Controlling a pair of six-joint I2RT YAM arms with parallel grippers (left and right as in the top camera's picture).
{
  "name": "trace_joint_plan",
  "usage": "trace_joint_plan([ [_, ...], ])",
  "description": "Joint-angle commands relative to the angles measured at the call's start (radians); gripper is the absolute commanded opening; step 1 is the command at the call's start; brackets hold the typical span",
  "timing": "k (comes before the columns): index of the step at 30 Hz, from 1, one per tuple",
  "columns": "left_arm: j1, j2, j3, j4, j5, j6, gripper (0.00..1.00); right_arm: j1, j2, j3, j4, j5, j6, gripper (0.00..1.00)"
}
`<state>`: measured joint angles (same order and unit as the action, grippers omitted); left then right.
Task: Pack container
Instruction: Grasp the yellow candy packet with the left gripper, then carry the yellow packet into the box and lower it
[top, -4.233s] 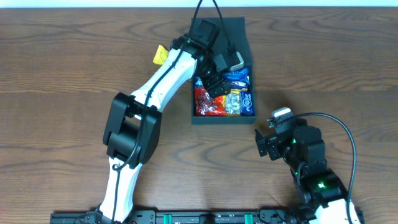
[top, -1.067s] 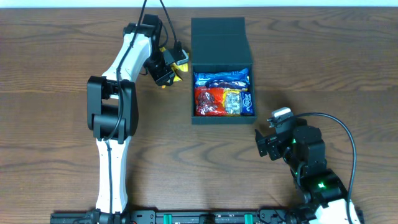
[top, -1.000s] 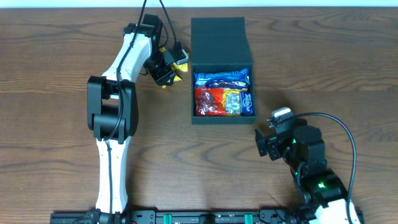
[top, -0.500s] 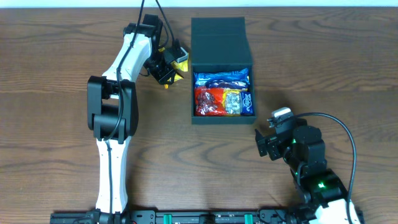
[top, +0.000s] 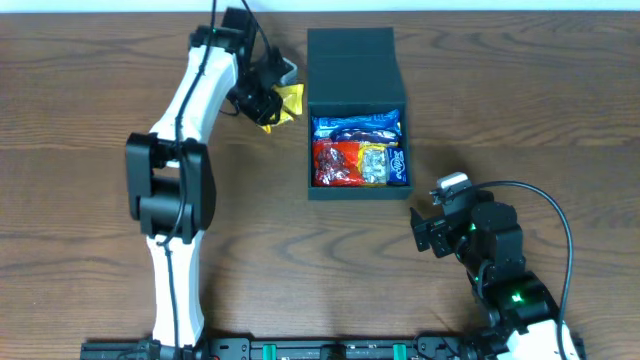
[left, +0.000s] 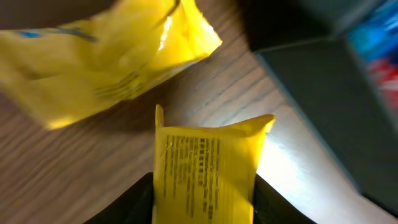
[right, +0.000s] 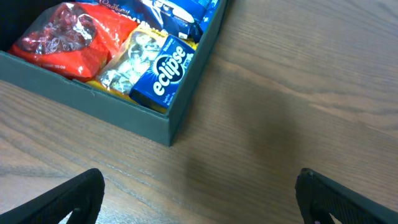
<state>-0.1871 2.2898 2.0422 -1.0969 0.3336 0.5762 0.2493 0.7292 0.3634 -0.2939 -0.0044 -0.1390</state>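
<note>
The container (top: 322, 190) is a dark, shallow square box with its flap lid (top: 350, 55) folded back, and it holds red, blue and clear snack packets. My left gripper (top: 265, 100) hovers just left of the box, shut on a yellow snack packet (left: 205, 168) that stands upright between its jaws. A second yellow packet (left: 106, 62) lies on the wood beyond it. The container wall (left: 336, 106) shows at the right of the left wrist view. My right gripper (right: 199, 199) is open over bare table, near the box's front right corner (right: 168, 127).
A blue Eclipse gum pack (right: 171, 68), a red bag (right: 68, 40) and a clear bag of wrapped sweets (right: 127, 62) fill the front of the box. The right arm's base (top: 510, 290) sits at the lower right.
The left gripper has narrowed onto the yellow packet. The left arm has shifted and raised it slightly beside the box. The right arm has not moved.
</note>
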Motion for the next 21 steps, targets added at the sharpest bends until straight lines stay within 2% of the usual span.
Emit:
trace_joint_plan([
  [1, -0.005, -0.065, 0.002, -0.019, 0.007, -0.115, 0.46, -0.013, -0.003, -0.004, 0.001, -0.004, 0.011, 0.99],
  [4, -0.016, -0.109, 0.002, -0.038, 0.007, -0.207, 0.46, -0.013, -0.002, -0.004, 0.001, -0.003, 0.011, 0.99],
  [7, -0.032, -0.128, 0.002, -0.044, 0.007, -0.249, 0.45, -0.013, -0.002, -0.004, 0.001, -0.004, 0.011, 0.99],
  [13, -0.106, -0.151, 0.002, -0.061, 0.007, -0.270, 0.37, -0.013, -0.003, -0.004, 0.001, -0.004, 0.011, 0.99],
  [21, -0.191, -0.156, 0.002, -0.085, 0.008, -0.331, 0.35, -0.013, -0.002, -0.004, 0.001, -0.003, 0.011, 0.99],
])
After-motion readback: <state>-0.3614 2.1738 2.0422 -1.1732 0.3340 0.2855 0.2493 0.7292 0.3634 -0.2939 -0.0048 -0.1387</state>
